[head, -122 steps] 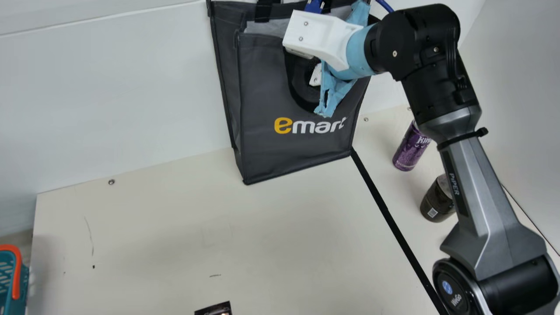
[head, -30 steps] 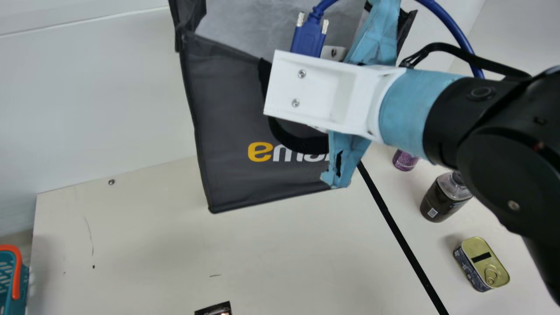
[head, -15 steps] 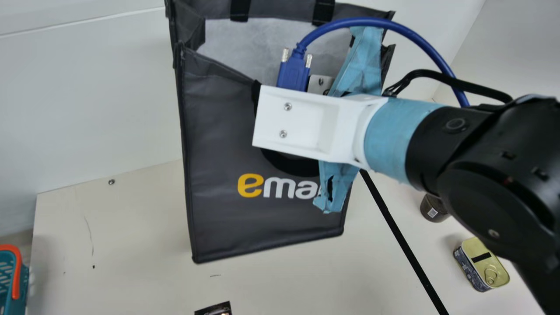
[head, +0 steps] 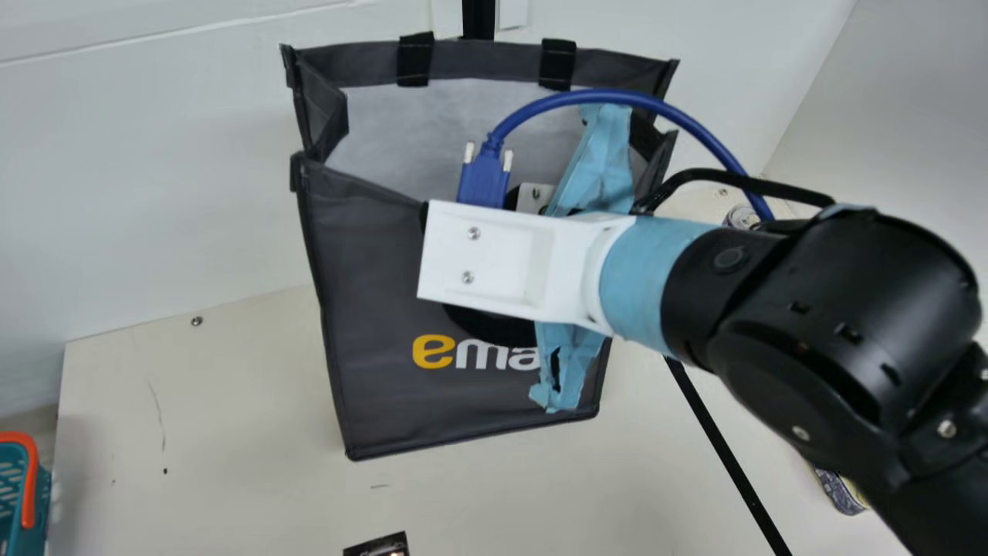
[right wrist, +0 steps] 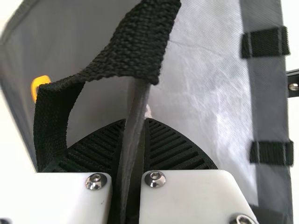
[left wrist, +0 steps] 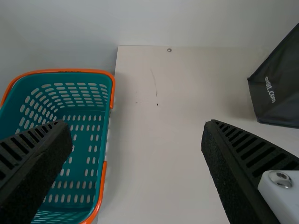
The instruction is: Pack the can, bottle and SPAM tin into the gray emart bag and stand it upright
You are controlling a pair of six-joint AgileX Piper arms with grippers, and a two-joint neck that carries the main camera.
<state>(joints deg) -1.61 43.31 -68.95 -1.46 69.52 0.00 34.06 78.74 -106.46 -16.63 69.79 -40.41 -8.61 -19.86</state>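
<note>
In the main view the right pincer (head: pixel 490 262) and its blue wrapping (head: pixel 575 363) cover part of the gray emart bag (head: pixel 370 293) and its lettering, while the right arm (head: pixel 818 340) hides most of the can (head: pixel 741 216) and SPAM tin (head: pixel 840 490). The bag's front panel conceals its depths. That view's left edge cuts off the basket (head: pixel 31 479), its bottom edge a dark item (head: pixel 377 547) too little seen to name.

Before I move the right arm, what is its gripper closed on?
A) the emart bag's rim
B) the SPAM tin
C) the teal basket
A: in the right wrist view, the right gripper pinches the emart bag's rim between its two ribbed fingers.
</note>
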